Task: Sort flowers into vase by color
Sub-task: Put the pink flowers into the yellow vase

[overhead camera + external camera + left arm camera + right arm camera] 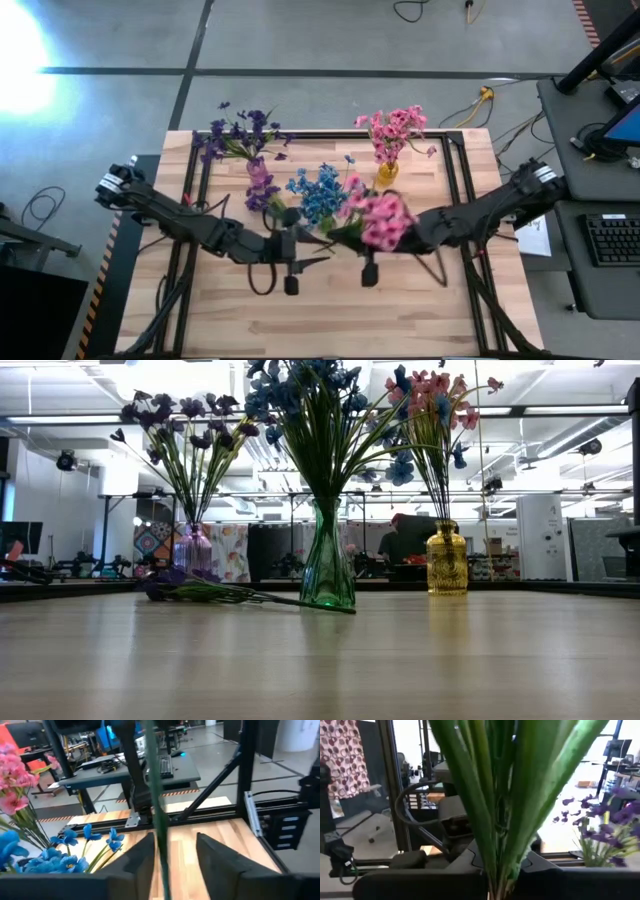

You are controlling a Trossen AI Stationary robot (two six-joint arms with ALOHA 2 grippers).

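Note:
My right gripper [347,237] is shut on a pink flower sprig [385,222] above the table's middle. My left gripper [174,845] faces it, open, with the sprig's thin green stem [159,815] running upright between its fingers. A purple vase [193,550] with purple flowers, a green vase [328,565] with blue flowers and a yellow vase [446,560] with pink flowers stand on the table's far half. One purple sprig [200,592] lies flat on the table beside the green vase. My right gripper pinches the pink sprig where its leaves fan out from the stem [499,870], coming level from the table's right. The sprig stands roughly upright, blossoms above the gripper, clear of the table. My left gripper: the stem passes close to one finger [145,857]; whether they touch I cannot tell.
The black frame rails [455,190] run along the tabletop's left, right and far sides. The near half of the wooden table [330,320] is bare wood. Desks with a keyboard [612,240] stand past the right edge.

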